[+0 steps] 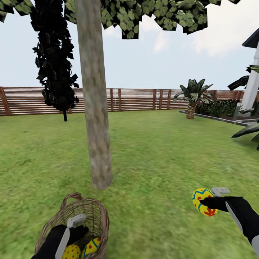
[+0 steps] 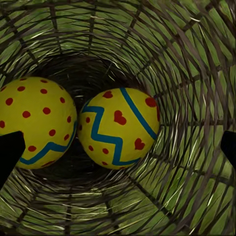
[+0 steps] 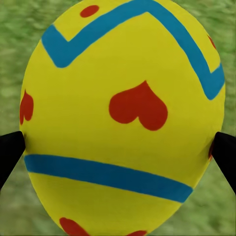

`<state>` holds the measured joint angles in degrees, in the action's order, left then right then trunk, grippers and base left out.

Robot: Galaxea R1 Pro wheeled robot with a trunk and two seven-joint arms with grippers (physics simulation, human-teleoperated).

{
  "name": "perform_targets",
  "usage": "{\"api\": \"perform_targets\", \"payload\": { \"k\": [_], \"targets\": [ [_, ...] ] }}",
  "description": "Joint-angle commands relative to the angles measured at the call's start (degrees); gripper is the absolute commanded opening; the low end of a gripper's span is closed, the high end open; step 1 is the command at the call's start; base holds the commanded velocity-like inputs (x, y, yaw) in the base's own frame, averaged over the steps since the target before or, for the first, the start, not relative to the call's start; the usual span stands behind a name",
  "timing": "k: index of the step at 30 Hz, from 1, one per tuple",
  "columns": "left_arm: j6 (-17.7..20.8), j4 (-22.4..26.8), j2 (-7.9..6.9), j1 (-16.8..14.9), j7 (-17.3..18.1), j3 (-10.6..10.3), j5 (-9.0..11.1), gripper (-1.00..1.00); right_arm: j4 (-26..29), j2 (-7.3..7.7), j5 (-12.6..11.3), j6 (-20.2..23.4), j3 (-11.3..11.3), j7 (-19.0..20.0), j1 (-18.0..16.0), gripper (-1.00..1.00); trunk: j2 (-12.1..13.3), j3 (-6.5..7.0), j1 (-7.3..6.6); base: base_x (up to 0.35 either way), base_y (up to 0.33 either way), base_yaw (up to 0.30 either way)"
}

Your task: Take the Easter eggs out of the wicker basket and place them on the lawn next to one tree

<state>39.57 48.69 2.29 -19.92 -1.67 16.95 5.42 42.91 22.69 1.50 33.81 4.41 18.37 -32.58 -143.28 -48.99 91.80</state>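
Fingers of the left gripper (image 1: 73, 230) are down inside the wicker basket (image 1: 97, 216), spread apart and not on either egg: in the left wrist view the two dark fingertips (image 2: 10, 155) sit at the outer edges with open weave between. Two Easter eggs remain at the basket bottom, a spotted one (image 2: 34, 123) and a zigzag one (image 2: 119, 128), side by side and touching or nearly so. Both lie straight ahead of the left fingers, deeper in; the zigzag egg sits closest to the centre line between the tips.

Basket stands on the lawn (image 1: 151, 151) just in front of the tree (image 1: 95, 108), whose trunk base meets the grass close behind the basket's rim.

Right gripper (image 1: 210, 201) is clamped on the third egg (image 3: 123, 118), held above the grass well to the right of the trunk. Right wrist view: a fingertip presses each side of the egg across its width, long axis roughly crosswise to the grip line.

Judgement: one egg out, none placed yet. The held egg must travel leftward toward the trunk base; the right arm carries it, so that move is its own.
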Motion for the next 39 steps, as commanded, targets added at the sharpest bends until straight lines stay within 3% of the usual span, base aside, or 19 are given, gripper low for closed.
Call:
{"api": "perform_targets", "payload": {
  "k": [1, 6, 29, 39],
  "targets": [
    [0.10, 0.07, 0.13, -0.03, -0.18, 0.19, 0.56, 1.00, 0.07, -0.01, 0.17, 0.29, 0.16, 0.35, -0.03, -1.00, -0.03, -0.07, 0.00, 0.069, 0.000, 0.000],
    [-0.27, 0.05, 0.43, -0.03, -0.10, 0.19, 0.56, 1.00, 0.07, -0.09, 0.17, 0.29, 0.12, 0.28, -0.03, -1.00, -0.03, -0.07, 0.00, 0.014, 0.000, 0.000],
    [-0.26, -1.23, 0.52, -0.03, -0.34, 0.18, 0.38, 1.00, 0.07, -0.06, 0.17, 0.29, 0.07, 0.35, -0.03, -1.00, -0.33, -5.16, 0.60, 0.000, 0.000, 0.000],
    [-0.28, -1.17, 0.85, -0.03, -0.09, 0.19, 0.56, 1.00, 0.07, -0.40, 0.17, 0.29, 0.07, 0.35, -0.03, -1.00, -0.33, -5.16, 0.60, 0.155, 0.000, 0.000]
  ]
}}
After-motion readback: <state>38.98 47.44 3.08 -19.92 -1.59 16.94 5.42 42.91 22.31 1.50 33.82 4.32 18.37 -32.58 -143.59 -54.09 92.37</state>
